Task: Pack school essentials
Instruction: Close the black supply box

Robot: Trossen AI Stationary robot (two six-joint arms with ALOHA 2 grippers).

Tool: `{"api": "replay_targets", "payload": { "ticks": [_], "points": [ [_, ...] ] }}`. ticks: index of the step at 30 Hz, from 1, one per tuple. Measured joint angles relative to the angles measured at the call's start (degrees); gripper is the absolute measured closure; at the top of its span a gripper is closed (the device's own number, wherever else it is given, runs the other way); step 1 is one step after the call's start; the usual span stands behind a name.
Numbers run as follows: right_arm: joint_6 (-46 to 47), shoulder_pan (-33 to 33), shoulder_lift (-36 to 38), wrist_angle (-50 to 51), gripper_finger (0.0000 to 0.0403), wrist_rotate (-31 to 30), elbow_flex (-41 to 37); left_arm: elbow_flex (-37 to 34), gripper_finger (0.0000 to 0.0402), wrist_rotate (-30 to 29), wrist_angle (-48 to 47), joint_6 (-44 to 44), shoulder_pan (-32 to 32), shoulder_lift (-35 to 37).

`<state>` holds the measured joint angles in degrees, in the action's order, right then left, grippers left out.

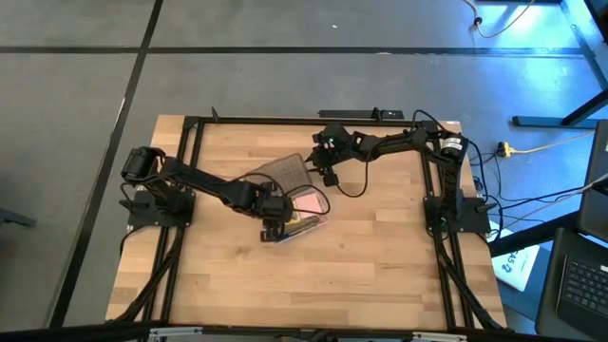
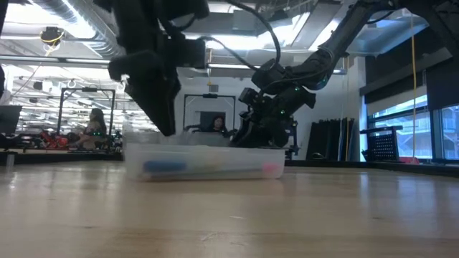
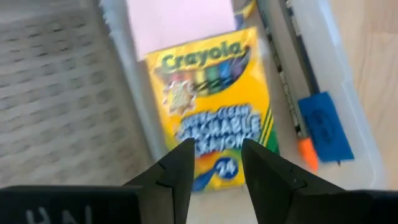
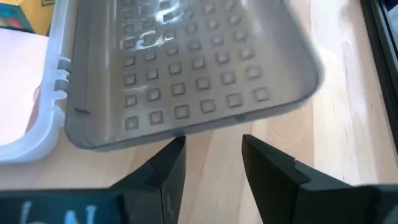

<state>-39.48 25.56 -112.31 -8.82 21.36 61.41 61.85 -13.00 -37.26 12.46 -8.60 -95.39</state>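
A clear case (image 1: 306,224) lies open mid-table, its grey studded lid (image 1: 285,171) folded back toward the far edge. In the left wrist view the case holds the yellow-green crayon box (image 3: 208,106), the pink notepad (image 3: 177,22), thin pencils (image 3: 287,74) and the blue eraser (image 3: 324,126). No scissors show. My left gripper (image 3: 216,149) is open and points down into the case, over the crayon box's lower end. My right gripper (image 4: 213,143) is open just off the lid's free edge (image 4: 186,129), not touching it. My left gripper comes from above, pointing down, with its open fingertips (image 3: 186,152) over the crayon box's lower end (image 3: 214,168). I cannot tell whether they touch the box. The box lies flat on the case's floor.
The case's clear rim (image 4: 56,93) and hinge lie beside the lid. A black cable (image 1: 350,190) on my right arm loops in the air to the right of the case. Black frame rails (image 1: 190,171) run along the table's sides. Bare wood (image 1: 313,285) stretches toward the near edge.
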Motion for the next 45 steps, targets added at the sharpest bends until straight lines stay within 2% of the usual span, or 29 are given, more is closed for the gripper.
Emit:
{"api": "replay_targets", "payload": {
  "ticks": [4,7,11,14,22,26,30,36,39,45],
  "points": [
    [0.00,0.00,0.02,-0.13,0.0244,-0.04,0.00,4.64,0.0274,-3.45,-10.86,5.65,-1.41,0.09],
    [0.00,0.02,0.02,-0.06,0.0244,-0.08,0.00,7.44,0.0274,-3.94,-20.98,12.81,-2.36,0.22],
    [0.00,0.04,0.02,-0.05,0.0244,-0.13,0.00,7.01,0.0274,-4.13,-33.03,22.21,-2.94,0.45],
    [0.21,0.04,0.02,-0.01,0.0244,-0.25,0.00,3.74,0.0274,-5.41,-36.43,27.97,-2.95,0.83],
    [0.33,0.26,0.02,0.69,0.0244,-5.75,0.00,-7.57,0.0274,-6.50,-24.44,28.25,-0.14,1.31],
    [0.38,0.75,0.02,1.49,0.0244,-6.27,0.00,-10.75,0.0274,-9.83,-20.71,27.22,1.30,1.31],
    [0.39,1.03,0.02,2.35,0.0244,-6.25,0.00,-11.59,0.0274,-13.14,-17.17,23.75,2.14,1.31],
    [0.81,1.03,0.02,4.56,0.0244,-6.20,0.00,-14.23,0.0274,-12.97,-6.60,17.09,3.92,1.31],
    [1.99,1.05,0.02,4.68,0.0244,-5.71,0.00,-14.58,0.0274,-13.01,-5.95,16.92,4.49,1.31],
    [3.29,1.25,0.00,5.05,0.0244,-0.89,0.00,-14.56,0.0274,-15.19,-5.43,15.42,4.43,1.31]
  ]
}}
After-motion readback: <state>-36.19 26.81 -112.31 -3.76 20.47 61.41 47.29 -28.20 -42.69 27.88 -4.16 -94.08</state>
